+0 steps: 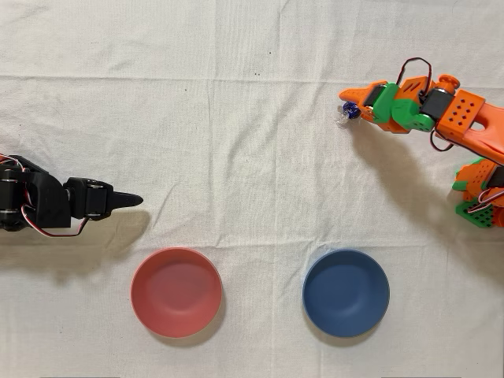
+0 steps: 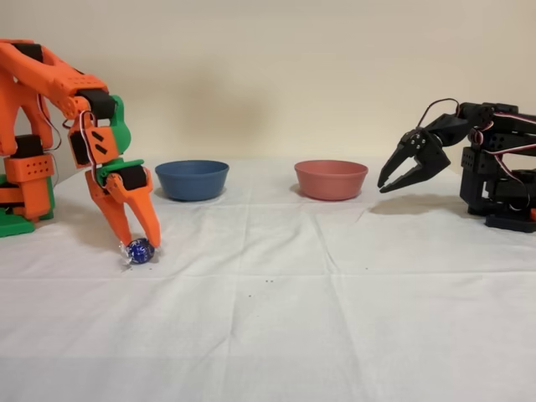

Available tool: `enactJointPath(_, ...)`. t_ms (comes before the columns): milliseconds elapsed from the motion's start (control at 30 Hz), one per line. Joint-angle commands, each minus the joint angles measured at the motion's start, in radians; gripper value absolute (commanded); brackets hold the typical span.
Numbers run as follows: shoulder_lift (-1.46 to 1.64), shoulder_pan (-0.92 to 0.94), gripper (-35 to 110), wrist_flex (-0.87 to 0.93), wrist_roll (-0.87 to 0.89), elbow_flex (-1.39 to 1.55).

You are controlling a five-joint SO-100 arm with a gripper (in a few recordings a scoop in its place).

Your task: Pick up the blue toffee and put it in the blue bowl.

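White cloth (image 2: 335, 318), hand (image 2: 138, 243) straddling blue toffee (image 2: 140, 250)

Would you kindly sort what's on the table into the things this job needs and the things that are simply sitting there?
Needed for the job:
- blue toffee, on the cloth between the claw's tips
- blue bowl, empty
- orange arm's claw, lowered around the toffee

Just sitting there:
- red-pink bowl, empty
- black arm, idle

Shiny foil blue toffee (image 2: 140, 249) – matte blue bowl (image 2: 192, 179) – creased cloth (image 2: 335, 285).
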Motion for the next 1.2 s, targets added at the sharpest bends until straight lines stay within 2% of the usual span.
enactJointPath(0, 0.014, 0.014, 36, -0.011, -0.009, -0.057)
enactJointPath(267, -0.029, 0.021, 36, -0.051, -0.028, -0.06)
enactJointPath(467, -0.043, 0.02, 27, -0.069, -0.038, -0.058)
enactJointPath(1167, -0.043, 0.008, 11, -0.087, -0.067, -0.037)
